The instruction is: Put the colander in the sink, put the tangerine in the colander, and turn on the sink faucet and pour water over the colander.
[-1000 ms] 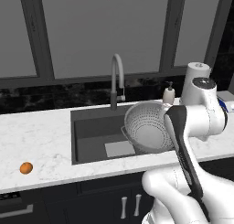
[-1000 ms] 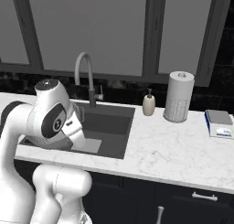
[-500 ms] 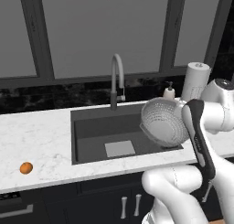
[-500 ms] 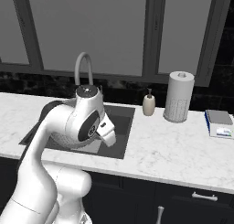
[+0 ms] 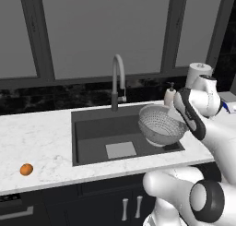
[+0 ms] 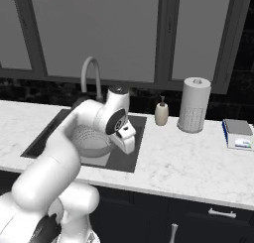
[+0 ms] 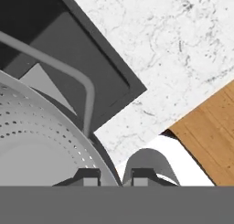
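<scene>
The colander [image 5: 160, 123], a silver perforated bowl, sits opening-up over the right end of the dark sink [image 5: 94, 130]. I cannot tell whether it touches the sink bottom. My gripper [image 7: 116, 176] is shut on the colander's right rim, with one dark fingertip on each side of the wall [image 7: 41, 145]. In the right base view the colander [image 6: 91, 139] shows left of my hand [image 6: 124, 133]. The tangerine [image 5: 26, 169] lies on the counter far to the left, near the front edge. The sink faucet [image 5: 118, 80] arches behind the basin, with no water showing.
A soap dispenser [image 6: 161, 113] and a paper towel roll [image 6: 193, 104] stand on the counter right of the sink [image 6: 130, 160]. A book [image 6: 238, 134] lies at the far right. The counter's front edge and wooden floor [image 7: 208, 127] show beyond the sink rim.
The colander was tipped on its side half a second ago. It now sits level, opening up, and slightly lower over the sink's right end. The arm turned with it.
</scene>
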